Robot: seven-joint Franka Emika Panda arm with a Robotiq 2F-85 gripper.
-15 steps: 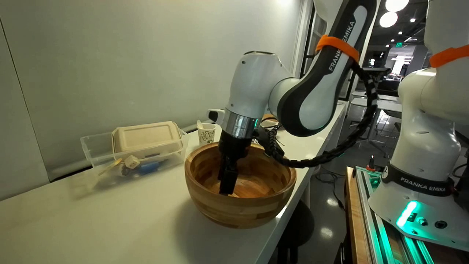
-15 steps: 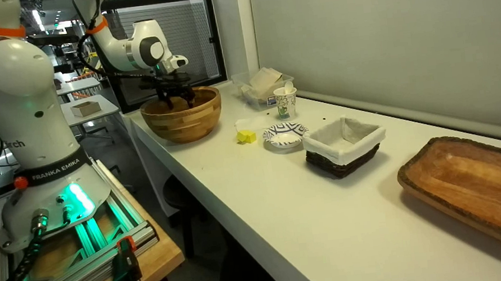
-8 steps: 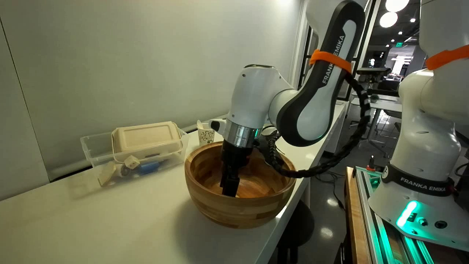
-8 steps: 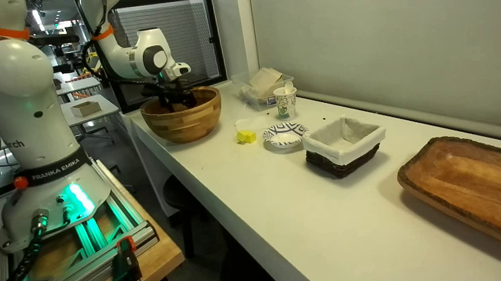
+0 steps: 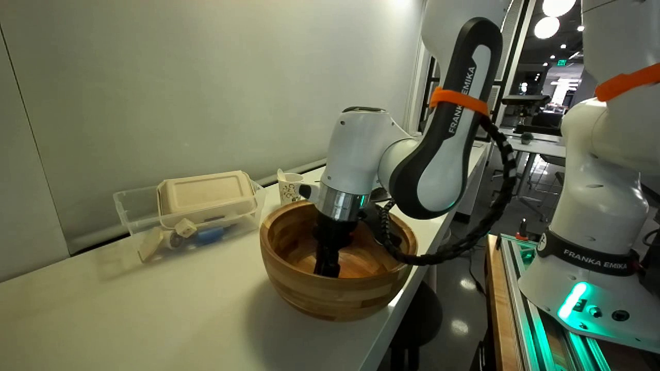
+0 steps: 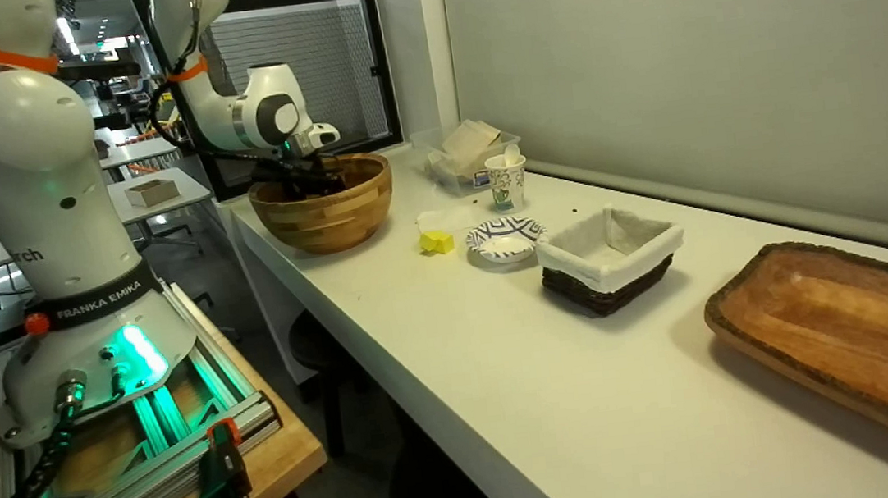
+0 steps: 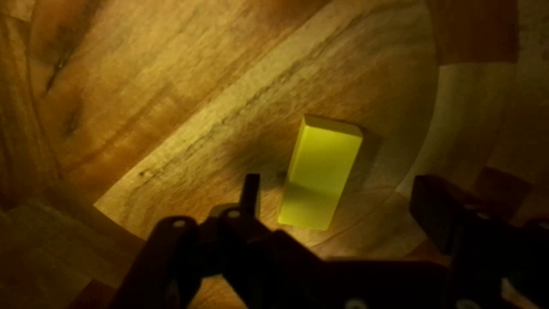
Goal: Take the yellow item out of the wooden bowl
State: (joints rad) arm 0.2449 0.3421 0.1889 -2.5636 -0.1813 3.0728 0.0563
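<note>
A yellow block [image 7: 321, 171] lies flat on the inside floor of the wooden bowl [image 5: 335, 299], in the wrist view. The bowl also shows in an exterior view [image 6: 326, 222], standing near the table edge. My gripper [image 7: 336, 184] is open. Its two black fingers stand apart, with the near end of the block between them in the picture and a gap on each side, wider on the right. In both exterior views the gripper [image 5: 327, 270] reaches down inside the bowl [image 7: 171, 107], and the bowl's wall hides the block. The gripper's tips are hidden in an exterior view [image 6: 313, 184].
A clear container [image 5: 124, 211] with a beige box and small items stands beside the bowl. A paper cup [image 6: 506, 183], a patterned dish [image 6: 507, 242], a lined basket [image 6: 609, 252] and a long wooden tray [image 6: 857, 329] stand along the table. A yellow object [image 6: 437, 241] lies outside the bowl.
The arm has come down, and my gripper is lower inside the bowl. The bowl has not moved.
</note>
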